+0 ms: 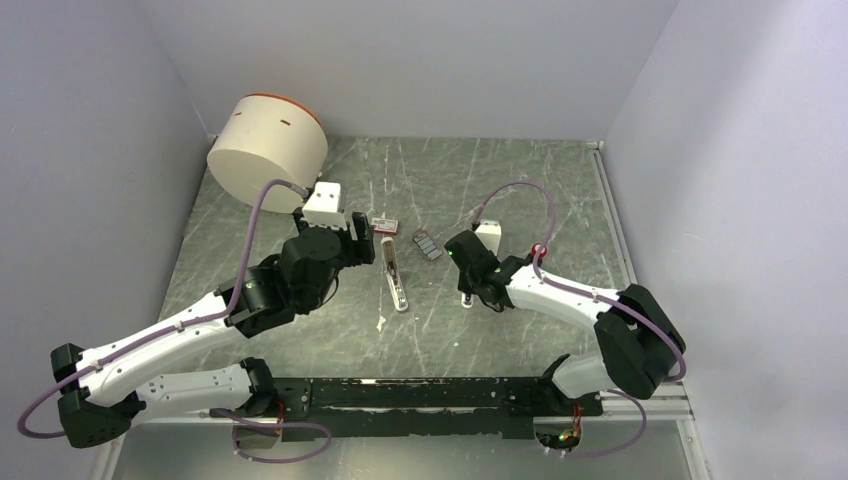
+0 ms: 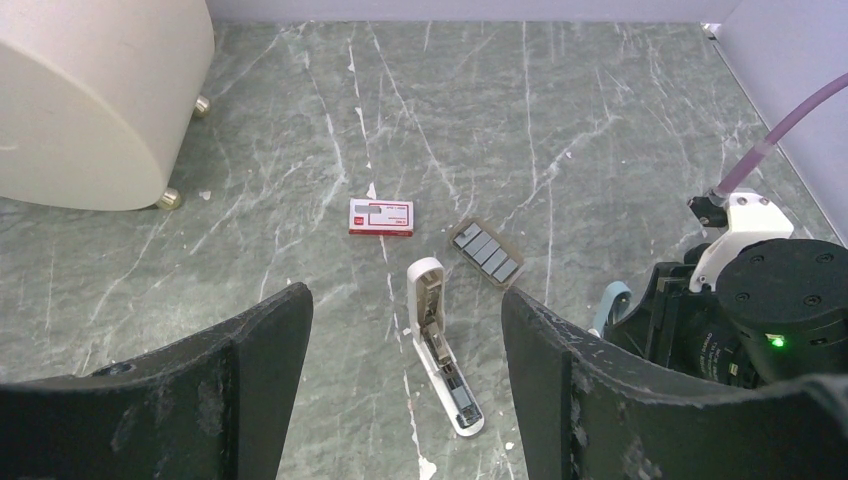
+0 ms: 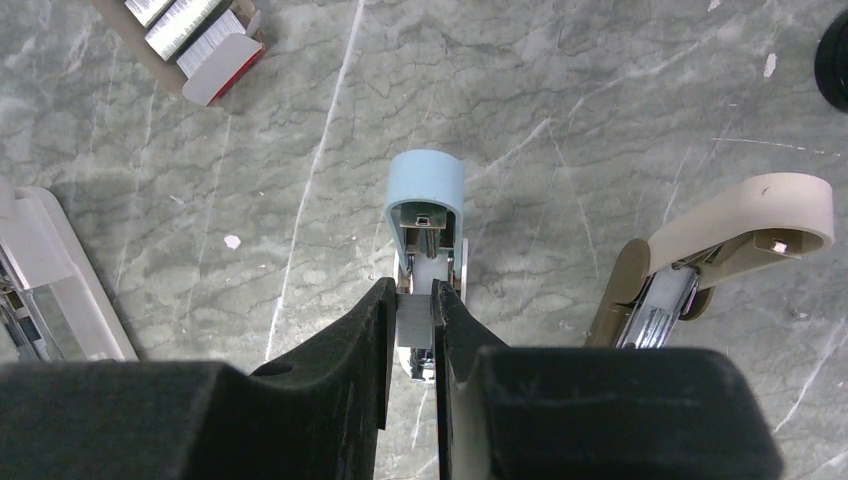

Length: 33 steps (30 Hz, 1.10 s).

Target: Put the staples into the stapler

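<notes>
The round beige tub (image 2: 90, 90) runs off the top and left edges of the left wrist view. Print on the staples box (image 2: 381, 216)? Way too small to read. In the right wrist view the white stapler (image 3: 45, 260) gets chopped by the left edge, the staple tray (image 3: 195, 30) by the top. The blue stapler (image 3: 425, 185) has its near end showing between the right gripper's fingertips, and I can't tell if the grey strip (image 3: 414, 325) pinched there is loose or part of it.

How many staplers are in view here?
3: white stapler open mid-table; blue stapler beneath the right gripper; beige stapler beside the blue. More may be hidden.
</notes>
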Motion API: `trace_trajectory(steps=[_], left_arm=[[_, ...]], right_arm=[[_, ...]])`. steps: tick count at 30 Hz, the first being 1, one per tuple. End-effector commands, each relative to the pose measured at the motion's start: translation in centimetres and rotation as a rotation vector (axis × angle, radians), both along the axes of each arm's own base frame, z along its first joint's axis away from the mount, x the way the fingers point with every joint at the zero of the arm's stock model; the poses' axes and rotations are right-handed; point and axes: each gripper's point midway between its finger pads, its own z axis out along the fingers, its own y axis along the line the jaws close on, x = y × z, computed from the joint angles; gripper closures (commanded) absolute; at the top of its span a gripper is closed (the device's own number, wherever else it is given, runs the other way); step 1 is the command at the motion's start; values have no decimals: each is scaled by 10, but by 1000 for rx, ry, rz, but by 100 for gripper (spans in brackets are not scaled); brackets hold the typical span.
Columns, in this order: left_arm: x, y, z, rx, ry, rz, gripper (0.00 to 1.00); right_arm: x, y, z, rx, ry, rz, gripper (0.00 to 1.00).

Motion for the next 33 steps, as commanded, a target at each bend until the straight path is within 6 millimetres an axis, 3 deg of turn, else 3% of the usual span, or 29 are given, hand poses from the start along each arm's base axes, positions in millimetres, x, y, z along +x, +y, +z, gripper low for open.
trace_trajectory(steps=[1,33], left_arm=[[3,-2,2,-15,-8,5,26],[2,-2,0,-19,-2,6,26]], right_arm=[[0,-7,-4,-25,-4,-11,79],[-8,-6,-12,-12,29,5,79]])
